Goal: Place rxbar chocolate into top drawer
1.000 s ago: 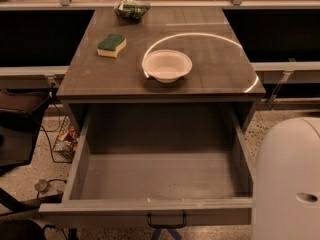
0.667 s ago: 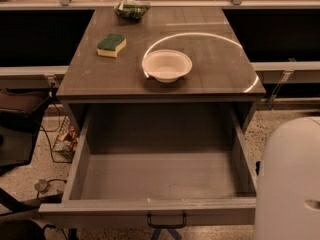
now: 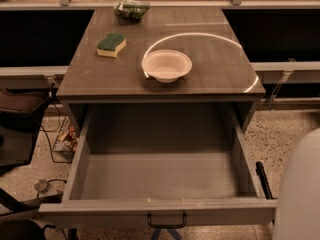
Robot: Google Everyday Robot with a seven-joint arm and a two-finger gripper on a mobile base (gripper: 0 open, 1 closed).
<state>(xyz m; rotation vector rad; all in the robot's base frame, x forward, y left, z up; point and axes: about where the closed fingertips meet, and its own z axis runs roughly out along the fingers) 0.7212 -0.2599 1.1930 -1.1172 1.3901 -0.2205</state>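
The top drawer (image 3: 100, 213) is pulled wide open below the grey tabletop (image 3: 220, 76). Its grey floor is bare, and its front panel carries a small dark handle (image 3: 166, 220). The rxbar chocolate does not show anywhere in the camera view. My gripper is out of view. Only a white rounded part of my arm (image 3: 301, 194) shows at the lower right, beside the drawer's right corner. A slim black piece (image 3: 263, 180) lies just outside the drawer's right wall; I cannot tell what it is.
A white bowl (image 3: 166, 65) stands on the middle of the tabletop. A green-and-yellow sponge (image 3: 111, 44) lies at the left and a green bag (image 3: 131, 9) at the back. Cables and a wire basket (image 3: 65, 139) sit on the floor at the left.
The white arm part has drawn back to the right and down, uncovering the slim black piece beside the drawer. The things on the table have not moved.
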